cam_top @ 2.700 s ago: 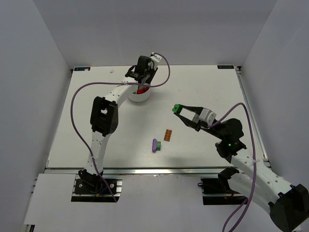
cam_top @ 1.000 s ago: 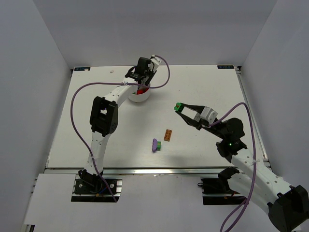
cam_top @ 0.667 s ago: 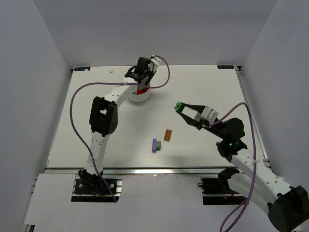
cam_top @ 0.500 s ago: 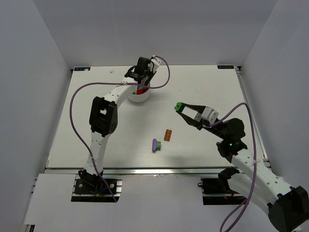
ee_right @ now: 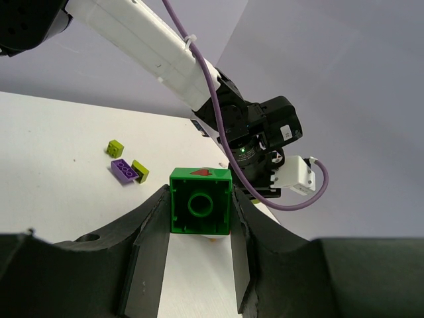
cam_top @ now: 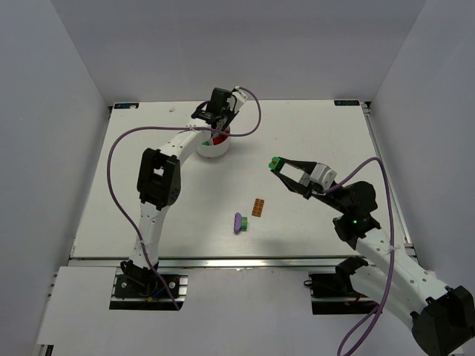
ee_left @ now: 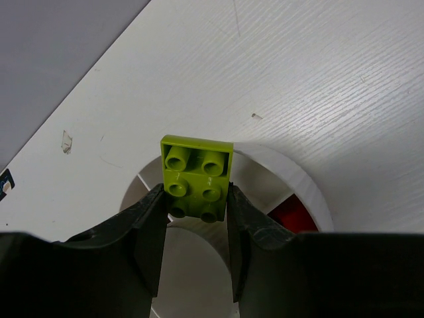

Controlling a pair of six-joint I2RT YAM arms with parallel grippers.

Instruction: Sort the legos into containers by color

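We're mid-sort, at the drop-off step on the left arm only. Our left gripper [ee_left: 196,199] is clenched on a lime-yellow brick [ee_left: 197,173] — a flat two-by-three studded plate in glossy hard plastic — held studs toward the camera right above the white dish [ee_left: 301,179]. We can't tell from the wrist view which wedge it's over. A red brick [ee_left: 292,216] already sits in the wedge to the right, so we'd judge the next move is to line up over an unoccupied wedge, lower a little and let go. The right gripper [ee_right: 200,213] is grasping a green brick [ee_right: 200,201], chunky and square with one round hollow on the face we see, in the air over the counter [cam_top: 319,126], well apart from the dish. It needs to reach the dish once the left arm clears, else the wrists crowd each other. To be sorted yet: an orange plate [cam_top: 258,207] and, near it, a purple brick [cam_top: 237,220] with a green piece touching it. The dish is smooth, thin-walled moulded plastic with thin dividers; the counter is matte white with fine grain.
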